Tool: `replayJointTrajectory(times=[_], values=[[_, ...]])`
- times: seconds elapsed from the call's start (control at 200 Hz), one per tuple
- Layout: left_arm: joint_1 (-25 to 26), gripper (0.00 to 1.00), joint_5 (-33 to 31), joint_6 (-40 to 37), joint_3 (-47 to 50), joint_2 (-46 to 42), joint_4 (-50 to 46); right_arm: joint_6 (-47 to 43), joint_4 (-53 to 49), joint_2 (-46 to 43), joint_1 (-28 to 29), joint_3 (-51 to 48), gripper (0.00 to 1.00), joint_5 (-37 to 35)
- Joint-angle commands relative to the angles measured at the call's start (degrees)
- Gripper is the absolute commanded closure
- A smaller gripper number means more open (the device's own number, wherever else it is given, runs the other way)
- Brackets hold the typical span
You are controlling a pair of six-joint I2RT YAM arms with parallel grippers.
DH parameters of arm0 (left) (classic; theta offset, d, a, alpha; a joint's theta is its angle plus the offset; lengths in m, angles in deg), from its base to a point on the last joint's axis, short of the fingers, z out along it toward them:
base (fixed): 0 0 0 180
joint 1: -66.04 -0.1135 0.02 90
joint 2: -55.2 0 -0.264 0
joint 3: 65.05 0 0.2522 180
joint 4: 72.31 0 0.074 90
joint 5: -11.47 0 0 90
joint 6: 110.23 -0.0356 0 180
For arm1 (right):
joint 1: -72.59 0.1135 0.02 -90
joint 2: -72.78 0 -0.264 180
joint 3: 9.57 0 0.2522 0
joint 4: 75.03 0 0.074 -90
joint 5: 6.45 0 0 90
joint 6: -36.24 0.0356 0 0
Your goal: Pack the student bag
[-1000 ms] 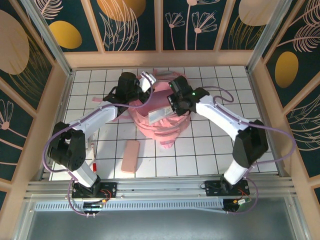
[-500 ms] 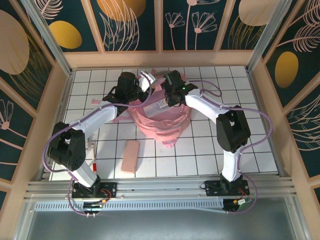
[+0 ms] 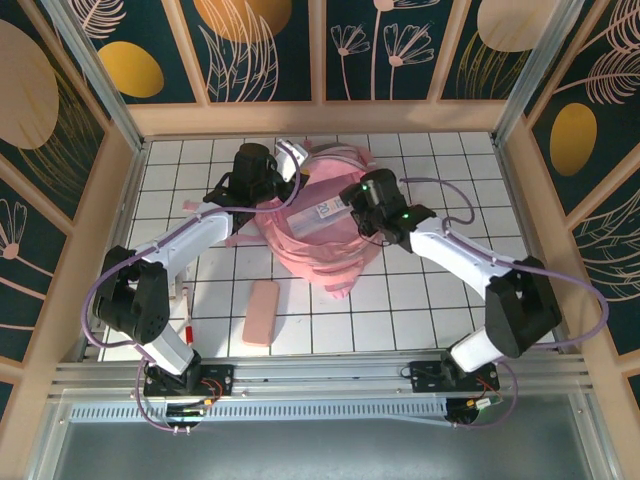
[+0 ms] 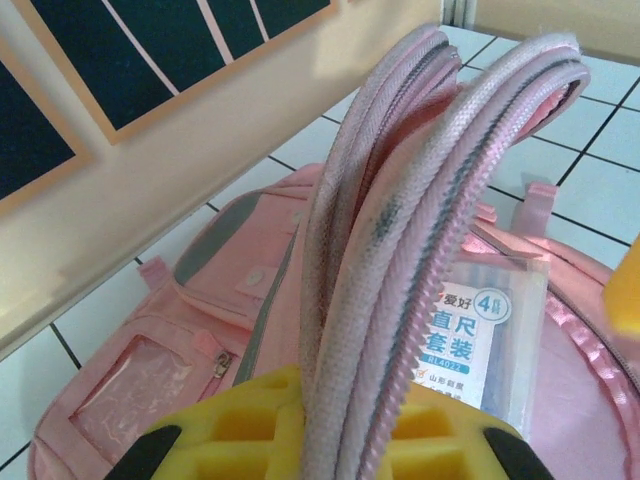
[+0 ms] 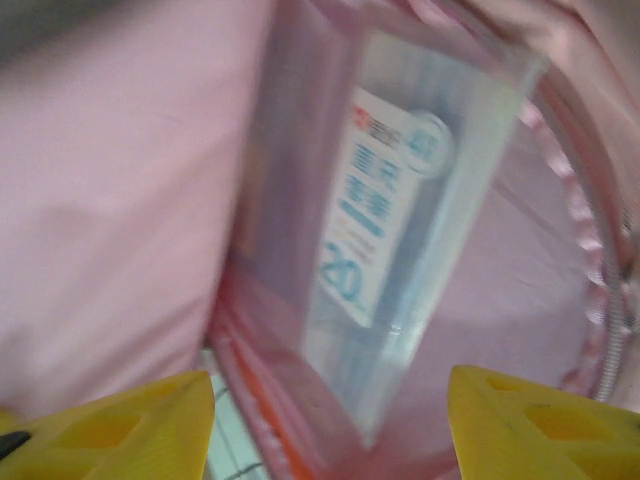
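Staying over the opening since the earlier frame, the right pincer [image 3: 357,200] is hanging spread, leaving the ruler packet [image 3: 322,212] leaning in the mouth of the student bag [image 3: 320,250], which is slumping on the counter [image 3: 430,300]. The left pincer [image 4: 330,440] is pinching the zipper rim [image 4: 400,200] upright (keeping the mouth open). If that fabric is slipping, the mouth may be collapsing over the packet and tipping it out.

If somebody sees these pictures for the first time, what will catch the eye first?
The big pink student bag in the middle of the tiled table dominates the scene. The left gripper pinches its zippered rim and holds it up, so the mouth gapes. Inside lies a clear packet with a blue-and-white label, and the open right gripper faces it.
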Motion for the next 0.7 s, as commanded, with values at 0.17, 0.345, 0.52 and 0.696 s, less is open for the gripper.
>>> replayJointTrajectory(times=[0.17, 0.345, 0.52, 0.696], values=[[0.20, 1.00, 4.08, 3.56, -2.77, -3.07, 5.79, 1.66, 10.95, 12.16, 1.86, 2.73, 0.43, 1.98], [0.20, 1.00, 5.35, 5.42, -1.30, -3.55, 7.70, 0.66, 21.28, 18.87, 2.24, 6.38, 0.87, -0.55], [0.25, 1.00, 7.23, 7.29, 0.31, -3.42, 9.84, 5.29, 32.40, 27.92, 4.85, 12.93, 1.00, -6.34], [0.24, 1.00, 7.03, 9.85, -0.15, -3.72, 10.43, 10.55, 44.19, 38.05, 4.21, 19.62, 1.00, -10.19]])
